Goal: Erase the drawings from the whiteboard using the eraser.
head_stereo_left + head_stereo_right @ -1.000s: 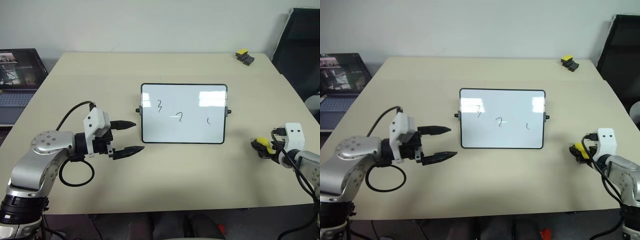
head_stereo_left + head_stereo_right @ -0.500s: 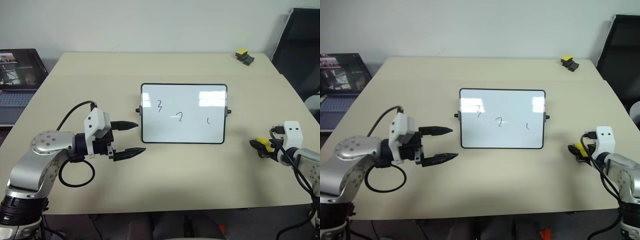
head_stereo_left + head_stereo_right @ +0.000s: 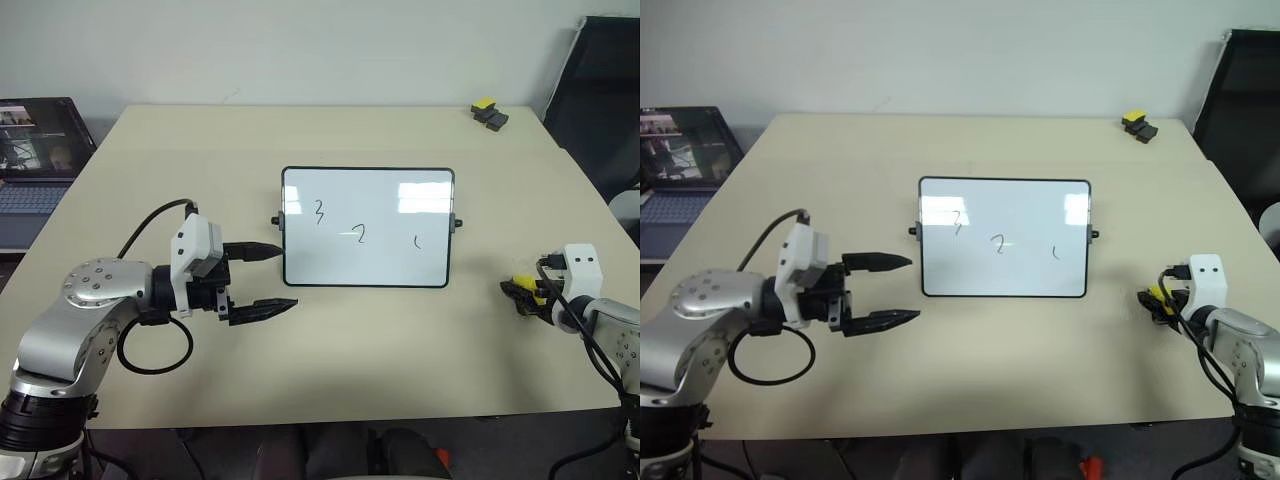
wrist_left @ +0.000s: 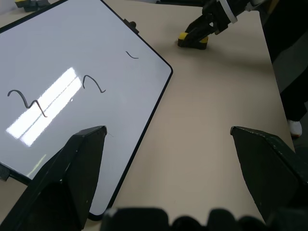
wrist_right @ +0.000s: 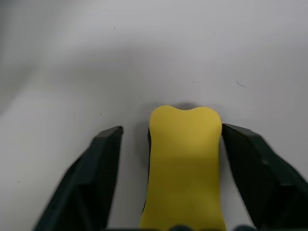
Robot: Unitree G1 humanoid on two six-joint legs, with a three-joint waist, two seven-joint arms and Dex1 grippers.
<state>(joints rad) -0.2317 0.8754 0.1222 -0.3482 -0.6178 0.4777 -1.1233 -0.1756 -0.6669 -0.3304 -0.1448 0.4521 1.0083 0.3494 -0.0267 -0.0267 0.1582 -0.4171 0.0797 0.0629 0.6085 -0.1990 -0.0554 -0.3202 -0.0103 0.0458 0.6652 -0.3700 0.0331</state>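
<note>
Table (image 3: 330, 380) first: we noted a large beige top spanning most of the head view, with the whiteboard (image 3: 367, 228) propped up at frame centre. Its drawings (image 3: 359, 234) were intact, three small dark marks running from centre-left to centre-right of the board, so no erasing had been done.

Left gripper (image 3: 268, 277) sat at lower left of the frame, just beside the board's left edge, jaws wide apart and holding nothing; in the left wrist view its fingers (image 4: 62, 178) framed the board's corner.

Right gripper (image 3: 518, 292) lay at the right edge of the frame, well apart from the board. The eraser (image 5: 184, 163) sat on the table between its jaws. In the right wrist view one finger looked to touch the yellow block while a gap showed at the other, so we recorded the jaws as part-way in, not yet clamped.

A smaller black gadget with a yellow cap (image 3: 488, 112) sat at the upper right, untouched.

Step in hand, as we judged it: grasping the eraser. The next move calls for finishing the squeeze until both fingers bear on the block, then lifting it and carrying it left to the nearest mark, dark underside towards the board.
</note>
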